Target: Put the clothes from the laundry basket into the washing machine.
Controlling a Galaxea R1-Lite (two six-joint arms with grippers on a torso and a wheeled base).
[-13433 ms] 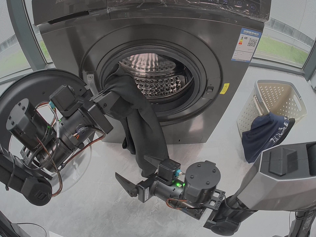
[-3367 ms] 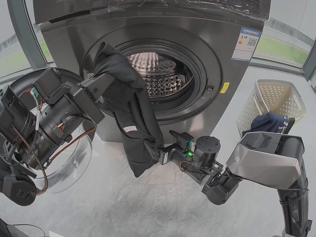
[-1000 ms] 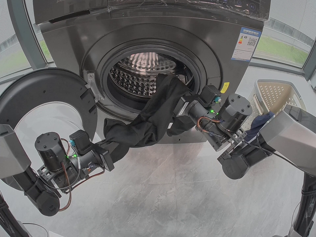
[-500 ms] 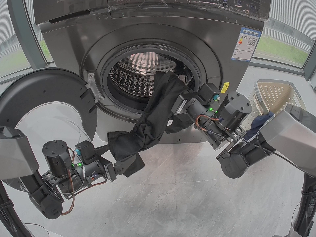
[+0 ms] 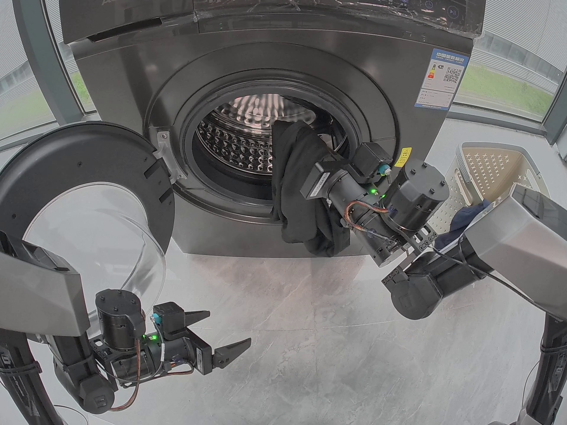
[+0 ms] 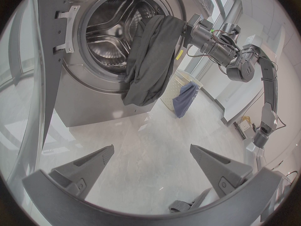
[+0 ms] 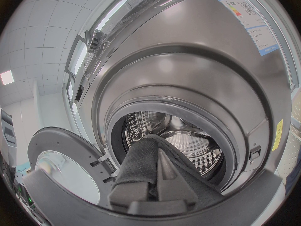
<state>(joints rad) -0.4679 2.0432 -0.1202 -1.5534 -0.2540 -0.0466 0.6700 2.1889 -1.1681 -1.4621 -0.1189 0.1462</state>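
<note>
Clamping a black fabric garment (image 5: 295, 199), the right tool (image 5: 307, 175) sits at the round drum opening of the dark grey metal washing machine (image 5: 354, 90). The cloth hangs below it, in front of the opening's lower rim. The left tool (image 5: 227, 327) hovers near the floor, spread wide and empty. Beyond the right tool stands a cream perforated plastic laundry basket (image 5: 502, 172) with a navy garment (image 6: 185, 98) draped over its edge.

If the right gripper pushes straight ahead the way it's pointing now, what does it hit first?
Likely the drum's inner wall: the right gripper, shut on the black garment, points into the open washing machine. Depth is unclear.
</note>
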